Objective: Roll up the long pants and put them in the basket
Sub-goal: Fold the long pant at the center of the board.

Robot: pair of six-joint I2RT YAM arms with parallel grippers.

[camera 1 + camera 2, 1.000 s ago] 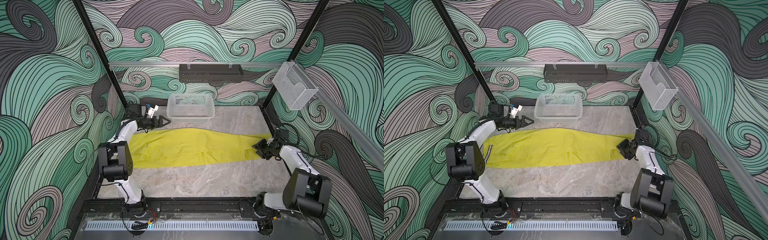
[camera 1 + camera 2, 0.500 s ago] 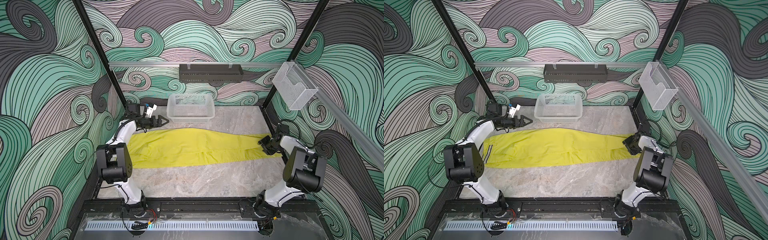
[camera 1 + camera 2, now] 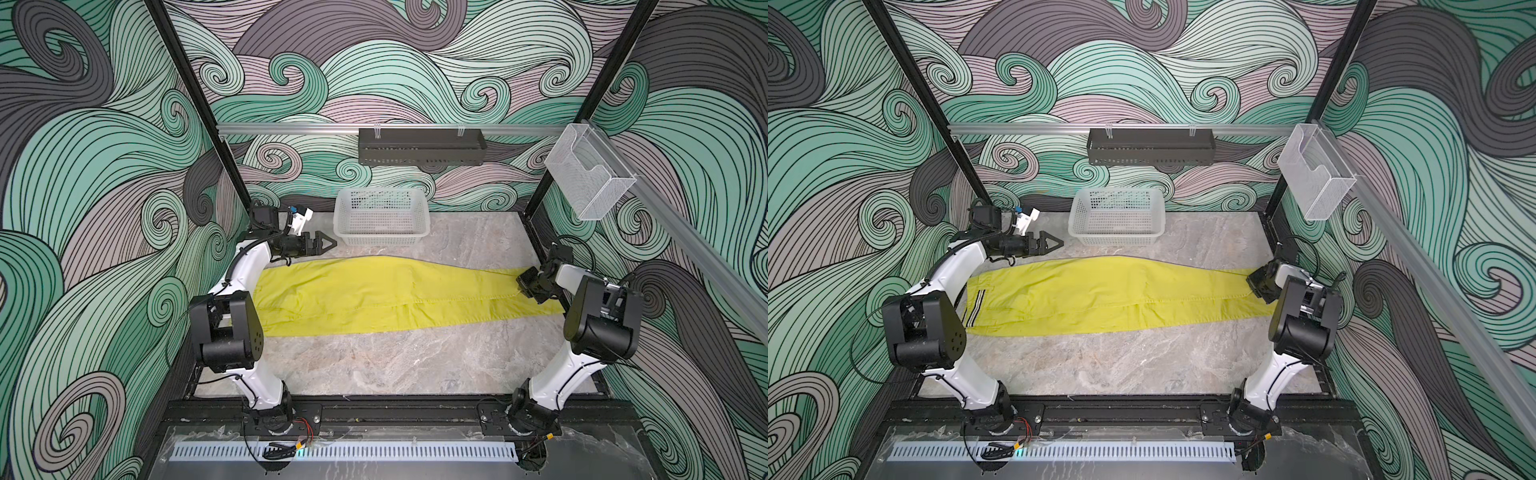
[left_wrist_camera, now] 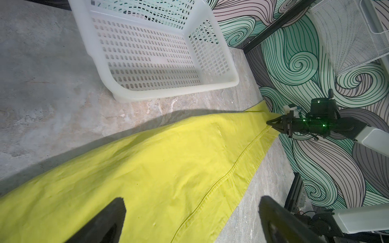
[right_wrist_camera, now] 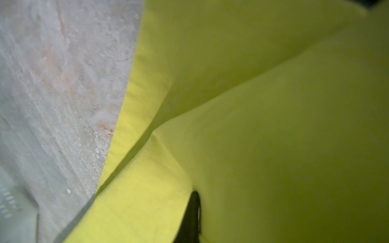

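Observation:
The long pants [image 3: 374, 295] [image 3: 1100, 295] lie flat across the marble table, bright yellow-green. Their striped waistband [image 3: 978, 307] is at the left and the leg ends are at the right. My left gripper [image 3: 330, 243] [image 3: 1059, 242] hovers open above the pants' far edge near the waist, holding nothing. In the left wrist view its dark fingers [image 4: 113, 221] stand wide apart over the cloth [image 4: 168, 168]. My right gripper [image 3: 524, 286] [image 3: 1252, 282] [image 4: 268, 122] is shut on the leg end at the far right. In the right wrist view, yellow cloth [image 5: 273, 126] folds around a dark finger [image 5: 190, 216].
A white perforated basket [image 3: 382, 239] [image 3: 1115, 237] [image 4: 168, 92] stands at the back, just behind the pants. A black shelf [image 3: 419, 145] hangs on the back wall, and a wire mesh holder [image 3: 590, 178] hangs on the right rail. Black frame posts stand at both back corners.
The right gripper has closed on the leg end, and the right arm's elbow has swung round behind it. The left arm has hardly moved.

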